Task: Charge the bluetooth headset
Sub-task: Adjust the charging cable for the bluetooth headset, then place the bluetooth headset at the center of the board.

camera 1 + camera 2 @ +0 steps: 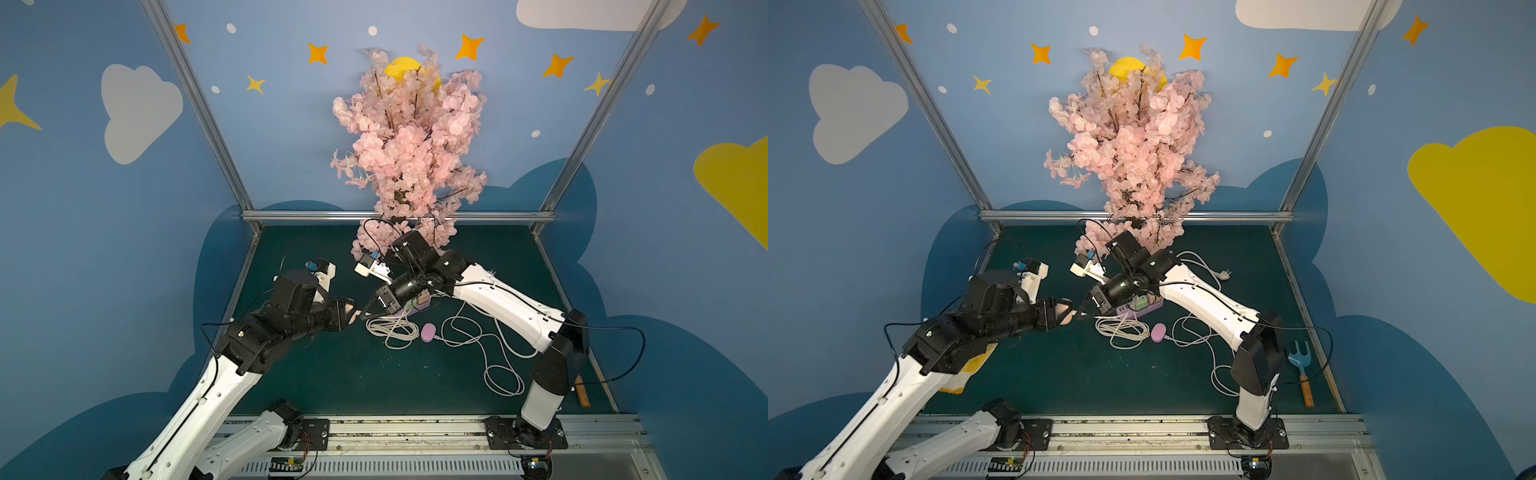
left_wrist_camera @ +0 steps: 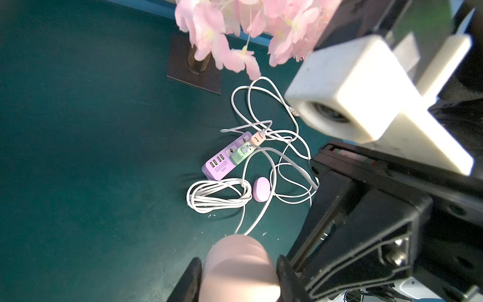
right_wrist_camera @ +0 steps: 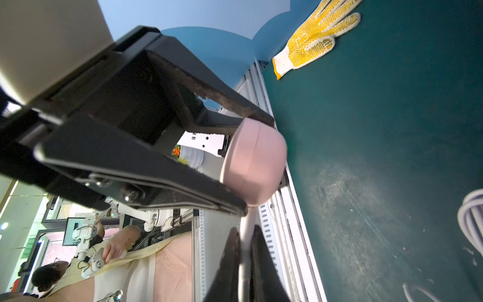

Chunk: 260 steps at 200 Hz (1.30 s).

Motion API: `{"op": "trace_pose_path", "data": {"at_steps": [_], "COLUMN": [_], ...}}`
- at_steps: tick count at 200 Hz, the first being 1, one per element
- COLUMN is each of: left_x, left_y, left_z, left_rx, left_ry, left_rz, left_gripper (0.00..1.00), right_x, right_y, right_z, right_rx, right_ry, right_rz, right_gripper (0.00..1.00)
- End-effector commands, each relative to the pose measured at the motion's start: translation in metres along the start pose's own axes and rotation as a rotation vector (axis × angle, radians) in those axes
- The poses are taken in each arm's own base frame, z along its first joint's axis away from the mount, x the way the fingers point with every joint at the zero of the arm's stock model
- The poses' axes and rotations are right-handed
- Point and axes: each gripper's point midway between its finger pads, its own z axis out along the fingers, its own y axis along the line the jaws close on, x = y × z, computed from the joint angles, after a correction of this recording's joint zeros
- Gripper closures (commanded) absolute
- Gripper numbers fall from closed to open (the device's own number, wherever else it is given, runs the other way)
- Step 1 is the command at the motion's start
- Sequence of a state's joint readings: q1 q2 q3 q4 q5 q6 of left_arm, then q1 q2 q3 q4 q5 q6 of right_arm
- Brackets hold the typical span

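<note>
Headset case point(image 3: 254, 159): aloft over green surface point(image 2: 78, 157), left of centre, clenched between the fingers of left claw point(image 2: 239, 261). Blossom tree point(image 1: 411, 137) at rear. Right claw point(image 3: 245, 227) clenched tight, facing left claw. Purple strip point(image 2: 219, 167) on surface near right claw. White cable point(image 3: 248, 214) pinched in right claw, end touching case.

White links point(image 1: 498, 299), black joints point(image 1: 559, 361), silver screws point(image 3: 129, 194).

case point(image 3: 253, 162) pink | pwr strip point(image 2: 222, 167) purple | glove point(image 3: 311, 39) wht w/ yellow dots
</note>
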<state>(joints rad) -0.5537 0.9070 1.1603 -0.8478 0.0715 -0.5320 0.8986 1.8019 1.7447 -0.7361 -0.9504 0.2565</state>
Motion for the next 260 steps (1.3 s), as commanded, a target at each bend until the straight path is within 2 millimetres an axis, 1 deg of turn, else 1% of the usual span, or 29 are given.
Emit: {"op": "trace_pose_path", "data": {"at_steps": [1, 24, 47, 63, 81, 86, 88, 92, 99, 107, 118, 148, 171, 187, 201, 225, 260], "left_x": [-0.001, -0.001, -0.005, -0.008, -0.009, -0.008, -0.008, -0.008, -0.006, -0.004, 0.002, 0.022, 0.033, 0.037, 0.040, 0.047, 0.065], "left_y": [-0.138, -0.141, -0.142, -0.143, -0.145, -0.144, -0.143, -0.141, -0.136, -0.128, -0.113, -0.046, -0.012, 0.004, 0.015, 0.029, 0.066], "left_z": [-0.043, -0.044, -0.046, -0.046, -0.046, -0.045, -0.045, -0.044, -0.040, -0.034, -0.023, 0.018, 0.036, 0.043, 0.047, 0.054, 0.070], "left_rx": [0.676, 0.679, 0.684, 0.685, 0.692, 0.686, 0.682, 0.668, 0.638, 0.592, 0.512, 0.178, 0.019, -0.052, -0.096, -0.156, -0.312], "left_ry": [0.079, 0.079, 0.054, 0.043, 0.044, 0.048, 0.047, 0.048, 0.052, 0.054, 0.071, 0.118, 0.140, 0.146, 0.151, 0.162, 0.214], "left_rz": [0.129, 0.134, 0.133, 0.130, 0.129, 0.128, 0.128, 0.128, 0.129, 0.130, 0.132, 0.127, 0.124, 0.119, 0.117, 0.109, 0.072], "left_gripper": [0.97, 0.97, 0.97, 0.97, 0.97, 0.97, 0.97, 0.96, 0.97, 0.97, 0.96, 0.96, 0.96, 0.97, 0.97, 0.97, 0.97], "right_x": [-0.032, -0.036, -0.042, -0.046, -0.046, -0.046, -0.046, -0.046, -0.046, -0.047, -0.047, -0.045, -0.035, -0.028, -0.022, -0.012, 0.004], "right_y": [0.025, 0.022, 0.016, 0.016, 0.010, 0.009, 0.009, 0.009, 0.008, 0.008, 0.007, 0.009, 0.012, 0.012, 0.007, 0.001, 0.001], "right_z": [0.041, 0.044, 0.047, 0.049, 0.051, 0.050, 0.050, 0.049, 0.047, 0.044, 0.037, 0.010, -0.006, -0.019, -0.032, -0.063, -0.111], "right_rx": [-0.072, -0.051, 0.009, 0.002, 0.009, 0.010, 0.011, 0.011, 0.013, 0.014, 0.018, 0.047, 0.093, 0.137, 0.190, 0.291, 0.463], "right_ry": [-0.059, -0.073, -0.122, -0.153, -0.156, -0.157, -0.158, -0.160, -0.165, -0.176, -0.191, -0.240, -0.255, -0.277, -0.303, -0.379, -0.502], "right_rz": [-0.296, -0.296, -0.309, -0.300, -0.279, -0.277, -0.275, -0.273, -0.270, -0.267, -0.256, -0.244, -0.250, -0.254, -0.247, -0.250, -0.297], "right_gripper": [1.00, 1.00, 1.00, 1.00, 1.00, 0.95, 0.90, 0.84, 0.76, 0.71, 0.67, 0.60, 0.56, 0.53, 0.49, 0.44, 0.40]}}
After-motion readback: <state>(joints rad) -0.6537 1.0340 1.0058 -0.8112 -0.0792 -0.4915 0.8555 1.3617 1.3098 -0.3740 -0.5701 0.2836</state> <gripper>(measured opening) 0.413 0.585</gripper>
